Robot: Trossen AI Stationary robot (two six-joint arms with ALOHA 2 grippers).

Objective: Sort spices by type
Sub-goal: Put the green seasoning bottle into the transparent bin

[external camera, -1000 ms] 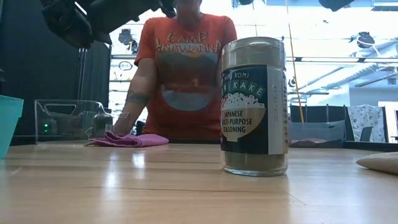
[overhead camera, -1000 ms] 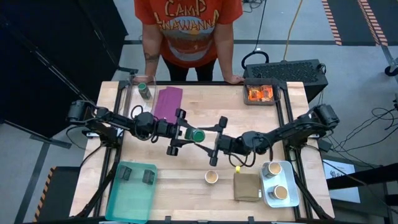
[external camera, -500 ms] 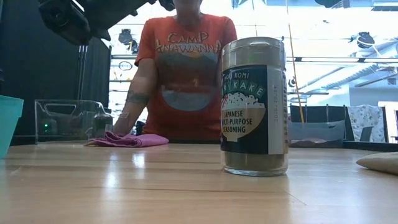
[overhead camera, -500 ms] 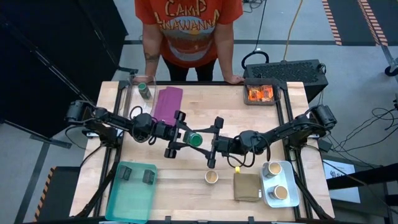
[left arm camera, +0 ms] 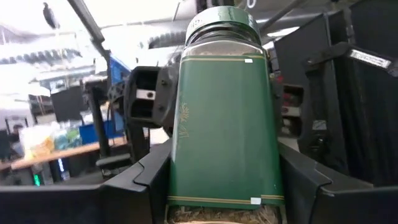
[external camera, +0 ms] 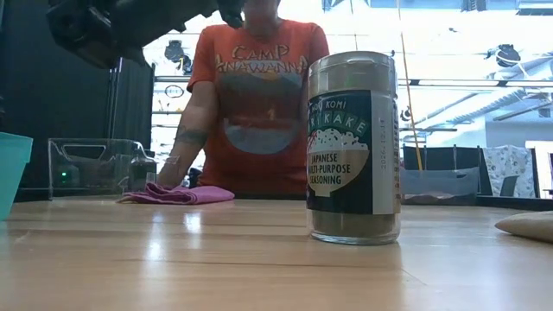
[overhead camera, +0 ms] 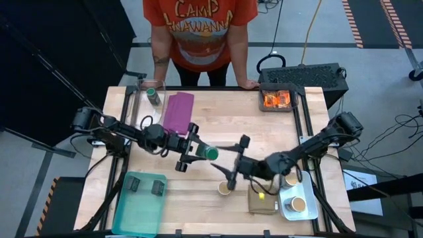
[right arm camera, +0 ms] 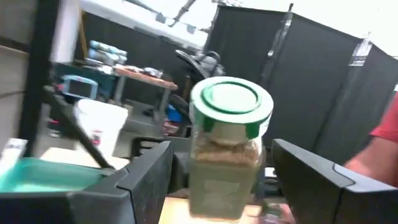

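Note:
My left gripper point(overhead camera: 198, 151) is over the middle of the table, shut on a green-lidded jar point(overhead camera: 210, 153) with a green label point(left arm camera: 224, 130). My right gripper point(overhead camera: 231, 164) is open just right of that jar, facing its side and apart from it. A second green-lidded jar point(overhead camera: 153, 96) stands in a clear bin at the far left. Orange packets point(overhead camera: 276, 99) lie in a far-right tray. Two dark blocks point(overhead camera: 135, 184) sit in a teal tray. One tan-topped jar point(overhead camera: 225, 188) stands on its base on the table point(external camera: 352, 147). Two more point(overhead camera: 291, 180) stand in a grey tray. My left gripper pinches the jar's green-labelled body point(left arm camera: 186, 155) between its two fingers point(left arm camera: 146, 180), one on each side. The fingers come level from the table's left and lie across the jar. The jar is lifted clear and is held upright, its lid point(overhead camera: 211, 153) pointing up.
A purple cloth point(overhead camera: 177, 111) lies at the far left-centre and an olive-tan folded cloth point(overhead camera: 262, 198) near the right tray. A person point(overhead camera: 198, 33) stands at the far edge with a hand point(overhead camera: 248, 84) on the table. Bare wood shows in the near middle.
My right gripper has drawn back from the held jar toward the table's near-right, staying open. My left gripper has carried the jar a little toward the near edge, still upright.

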